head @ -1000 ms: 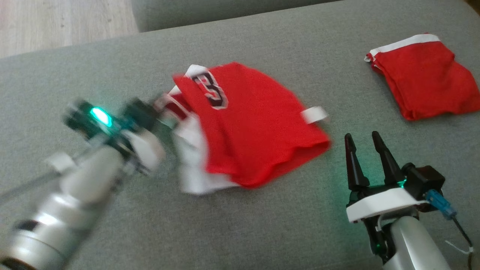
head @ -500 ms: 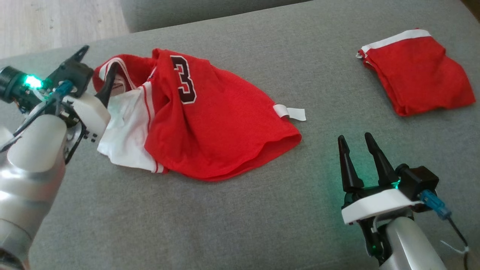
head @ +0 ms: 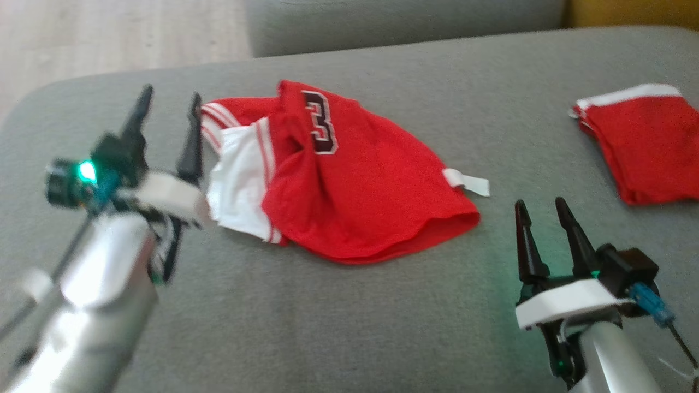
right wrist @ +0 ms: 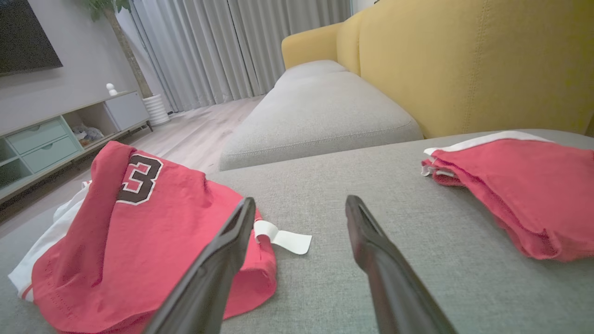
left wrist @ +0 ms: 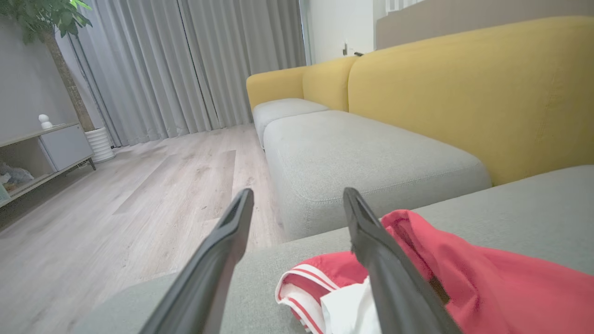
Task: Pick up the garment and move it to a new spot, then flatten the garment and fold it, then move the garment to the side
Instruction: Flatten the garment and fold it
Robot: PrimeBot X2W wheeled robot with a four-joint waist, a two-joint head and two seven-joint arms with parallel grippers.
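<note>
Red garment [head: 371, 196], long axis far-left to near-right

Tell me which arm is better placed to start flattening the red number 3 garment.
Left, probably. The left gripper is open right beside the bunched white-and-striped edge of the garment, where the smoothing seems needed. The right gripper is open too, but stands apart from the red hem.

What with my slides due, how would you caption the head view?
Open left end effector beside a crumpled red-and-white fabric garment on a grey fabric cushion.
</note>
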